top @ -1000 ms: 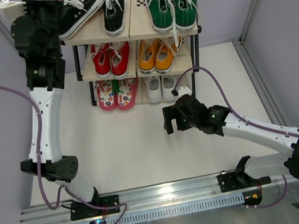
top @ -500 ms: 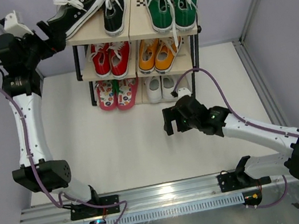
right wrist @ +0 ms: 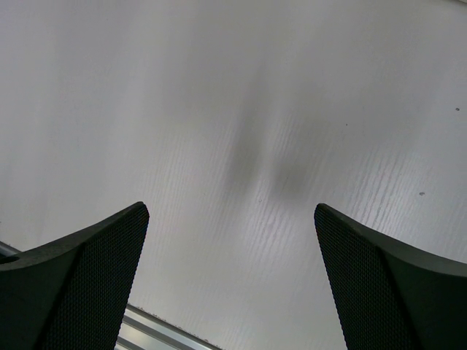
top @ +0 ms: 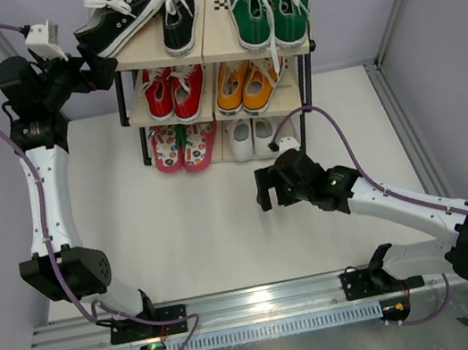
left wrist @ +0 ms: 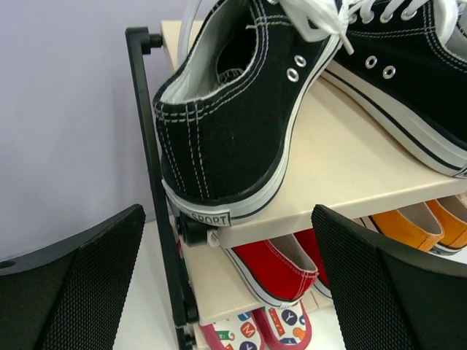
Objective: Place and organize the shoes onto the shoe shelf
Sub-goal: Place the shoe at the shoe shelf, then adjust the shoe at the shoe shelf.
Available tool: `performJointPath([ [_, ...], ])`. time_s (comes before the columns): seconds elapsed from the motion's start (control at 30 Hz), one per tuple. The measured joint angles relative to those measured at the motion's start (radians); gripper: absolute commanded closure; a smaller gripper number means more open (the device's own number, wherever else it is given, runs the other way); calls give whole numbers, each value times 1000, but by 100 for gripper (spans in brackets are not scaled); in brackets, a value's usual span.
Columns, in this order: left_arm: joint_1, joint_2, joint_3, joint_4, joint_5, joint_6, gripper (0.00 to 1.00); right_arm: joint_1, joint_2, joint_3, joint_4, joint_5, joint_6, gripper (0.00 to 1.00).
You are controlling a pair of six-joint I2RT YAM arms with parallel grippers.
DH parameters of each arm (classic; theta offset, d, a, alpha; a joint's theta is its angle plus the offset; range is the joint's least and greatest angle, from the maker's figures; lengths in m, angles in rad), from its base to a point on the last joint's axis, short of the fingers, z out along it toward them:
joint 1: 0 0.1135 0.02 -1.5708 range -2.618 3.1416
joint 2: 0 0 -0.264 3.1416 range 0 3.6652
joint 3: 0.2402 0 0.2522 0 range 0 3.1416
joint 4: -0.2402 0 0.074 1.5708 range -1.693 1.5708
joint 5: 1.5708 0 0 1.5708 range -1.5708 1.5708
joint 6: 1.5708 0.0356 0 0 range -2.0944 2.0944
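The left gripper [top: 99, 68] stood with its fingers [left wrist: 87, 284] spread wide and nothing between them. Only their black mesh tips showed in the wrist view, cut off by the bottom edge. Just ahead of them, touching neither, was the heel of one of the black sneakers [left wrist: 219, 138]. It was white-laced and white-stitched, with a "SPORT" tag on the sole, and it lay askew at the left corner of the shelf's [left wrist: 343, 146] top board. Its toe ran out of frame. Beyond it on that board sat the other black sneaker. Lower down, the middle board half hid the flip-flops [top: 182, 146] and the white shoes [top: 253, 138]. The red pair [top: 174, 90] and orange pair [top: 250, 83] filled the middle tier. The right gripper [top: 262, 190] also had its fingers [right wrist: 80, 284] spread, with only blurred white table [right wrist: 233, 109] between them and beyond their tips.
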Motion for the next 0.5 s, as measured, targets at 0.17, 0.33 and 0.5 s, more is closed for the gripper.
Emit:
performJointPath([
  [0.17, 0, 0, -12, 74, 22, 3, 1, 0, 1, 0, 0, 7, 3, 0],
  [0.33, 0, 4, -19, 128, 53, -9, 1, 0, 14, 0, 1, 7, 3, 0],
  [0.5, 0, 45, 4, 179, 103, -32, 16, 0, 21, 0, 1, 7, 6, 0],
])
